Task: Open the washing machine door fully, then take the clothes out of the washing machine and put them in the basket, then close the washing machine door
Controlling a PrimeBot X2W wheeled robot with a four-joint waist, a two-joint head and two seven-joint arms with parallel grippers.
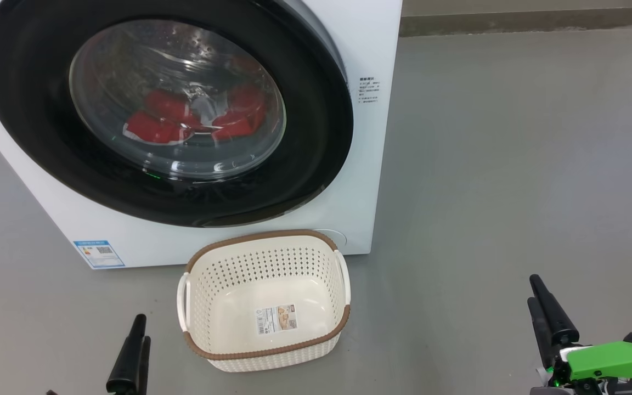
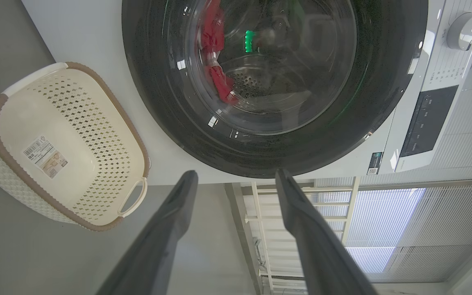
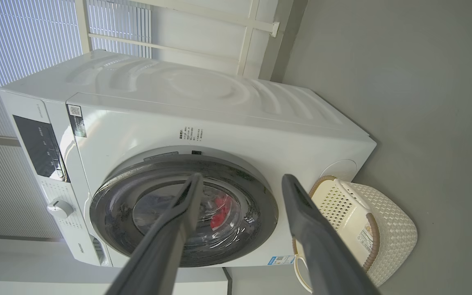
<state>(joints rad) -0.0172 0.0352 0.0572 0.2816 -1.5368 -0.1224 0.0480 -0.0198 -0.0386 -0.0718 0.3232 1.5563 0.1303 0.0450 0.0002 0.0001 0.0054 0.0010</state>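
Basket (image 1: pixel 294 359) on floor (image 1: pixel 513 164) below washing machine door (image 1: pixel 316 137), ready for clothes (image 1: pixel 157 129) inside. Left end effector (image 2: pixel 236 176) and right end effector (image 3: pixel 240 178) gape, empty.

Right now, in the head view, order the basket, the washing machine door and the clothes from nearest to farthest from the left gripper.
From the left gripper, open at the lower left:
1. The basket, on the floor just to its right.
2. The washing machine door, up ahead, beyond the basket.
3. The clothes, red, behind the door's glass.
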